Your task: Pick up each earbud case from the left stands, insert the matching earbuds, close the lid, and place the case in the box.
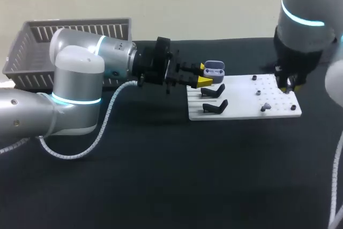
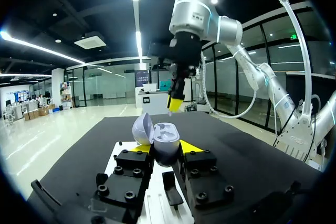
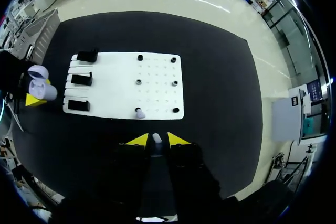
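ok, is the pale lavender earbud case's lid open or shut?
Open. The pale lavender earbud case shows its lid flipped back.

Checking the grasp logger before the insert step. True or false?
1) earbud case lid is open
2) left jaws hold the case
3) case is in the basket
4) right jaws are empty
1. The earbud case has its lid open: true.
2. The left jaws grip the case from two sides: true.
3. The case sits in the basket: false. The left jaws hold it beside the white board, near the black stands.
4. The right jaws are empty: false. A small white earbud is held between them.
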### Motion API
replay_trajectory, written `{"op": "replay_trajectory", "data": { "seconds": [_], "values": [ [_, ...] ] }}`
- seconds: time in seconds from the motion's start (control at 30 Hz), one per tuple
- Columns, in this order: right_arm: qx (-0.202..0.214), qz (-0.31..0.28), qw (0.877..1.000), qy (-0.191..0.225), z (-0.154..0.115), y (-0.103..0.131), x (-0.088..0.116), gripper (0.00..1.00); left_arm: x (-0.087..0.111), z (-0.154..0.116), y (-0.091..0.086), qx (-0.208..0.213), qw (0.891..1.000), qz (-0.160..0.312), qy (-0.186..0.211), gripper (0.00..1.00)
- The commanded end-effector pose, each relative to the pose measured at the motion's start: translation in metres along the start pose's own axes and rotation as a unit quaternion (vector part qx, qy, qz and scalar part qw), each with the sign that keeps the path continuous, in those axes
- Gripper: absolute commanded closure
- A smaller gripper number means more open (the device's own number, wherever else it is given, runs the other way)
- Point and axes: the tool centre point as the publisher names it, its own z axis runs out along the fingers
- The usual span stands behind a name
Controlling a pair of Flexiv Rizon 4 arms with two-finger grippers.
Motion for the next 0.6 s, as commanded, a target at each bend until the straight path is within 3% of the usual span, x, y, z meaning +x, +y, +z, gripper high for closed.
{"op": "replay_trajectory", "data": {
  "seconds": [0.03, 0.27, 0.6],
  "values": [
    [-0.004, 0.004, 1.000, 0.022, -0.030, 0.016, -0.008, 1.00, 0.001, 0.000, 0.000, -0.001, 1.000, 0.001, -0.001, 1.00],
    [-0.029, 0.006, 0.999, 0.024, -0.051, 0.041, -0.009, 1.00, 0.001, 0.000, 0.000, -0.001, 1.000, 0.001, -0.001, 1.00],
    [-0.029, 0.006, 0.999, 0.024, -0.051, 0.041, -0.009, 1.00, 0.001, 0.000, 0.000, -0.001, 1.000, 0.001, -0.001, 1.00]
  ]
}}
